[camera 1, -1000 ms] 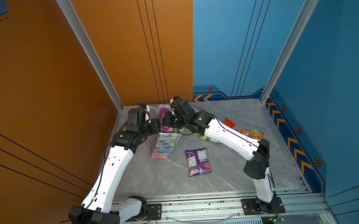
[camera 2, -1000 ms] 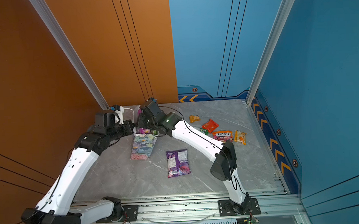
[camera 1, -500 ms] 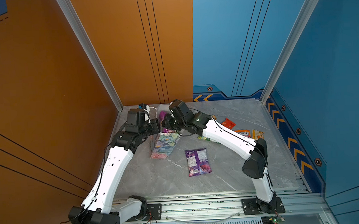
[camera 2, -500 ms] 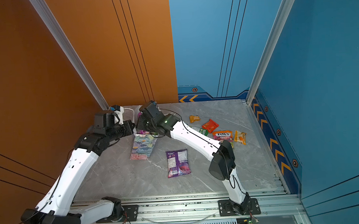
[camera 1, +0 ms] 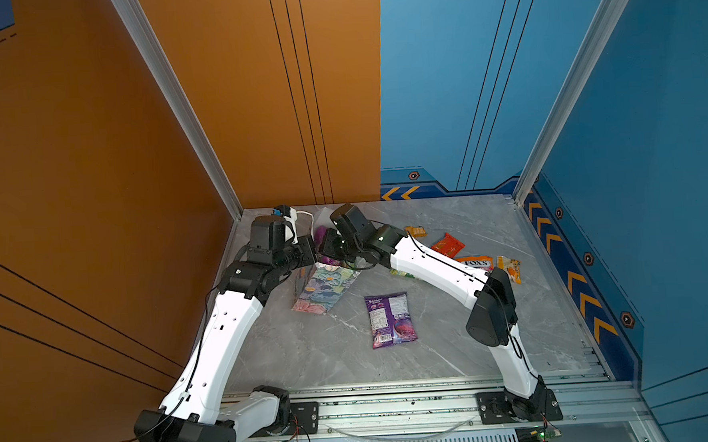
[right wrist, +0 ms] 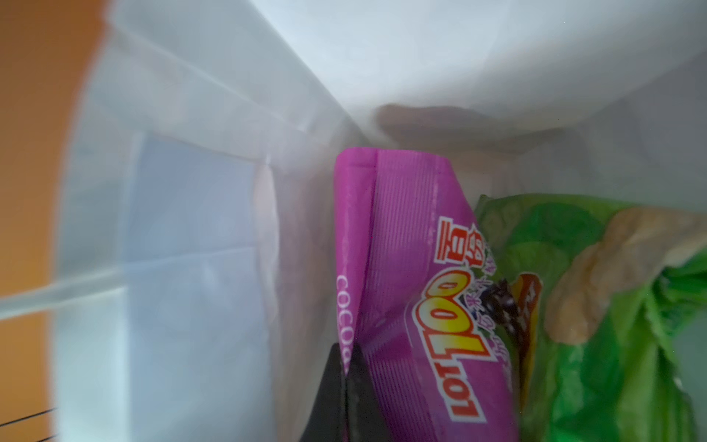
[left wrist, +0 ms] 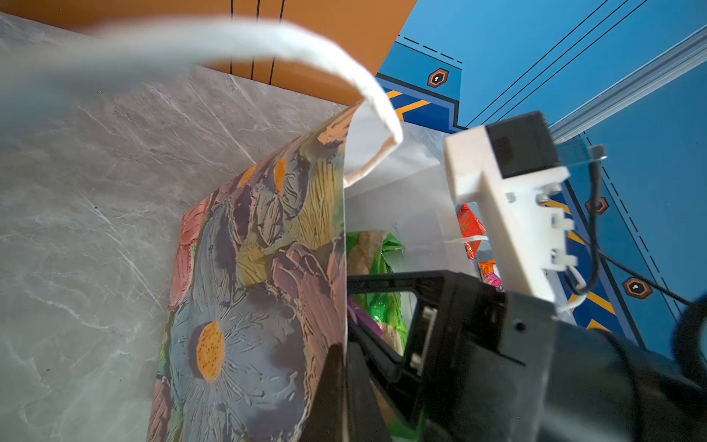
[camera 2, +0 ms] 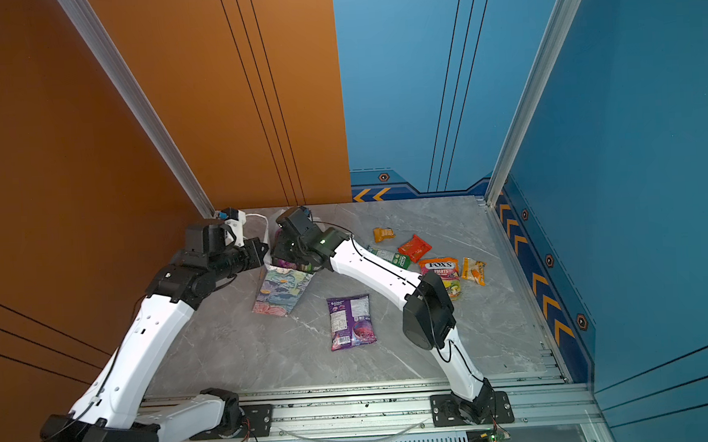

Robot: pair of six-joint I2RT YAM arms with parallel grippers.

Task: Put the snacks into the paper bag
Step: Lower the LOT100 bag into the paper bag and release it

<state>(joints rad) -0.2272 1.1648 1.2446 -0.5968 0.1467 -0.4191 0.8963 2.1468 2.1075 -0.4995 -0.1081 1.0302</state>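
Note:
The floral paper bag (camera 1: 324,288) (camera 2: 281,290) stands upright on the table with its mouth upwards. My left gripper (left wrist: 344,367) is shut on the bag's left wall (left wrist: 267,268) at the rim, holding the mouth apart. My right gripper (right wrist: 346,363) is inside the bag's white interior, shut on the edge of a magenta packet (right wrist: 413,306). A green packet (right wrist: 593,306) (left wrist: 378,306) lies in the bag beside it. In both top views the two grippers meet at the bag's mouth (camera 1: 320,253) (camera 2: 275,255).
A purple packet (camera 1: 391,320) (camera 2: 351,322) lies in the middle of the table. At the right lie an orange packet (camera 2: 383,234), a red one (camera 2: 415,248), a green one (camera 2: 389,256), a FOX'S packet (camera 2: 440,269) and a yellow one (camera 2: 473,270). The orange wall stands close behind the bag.
My right gripper has pushed farther down into the bag's mouth with the magenta packet. The left arm and the bag have stayed put.

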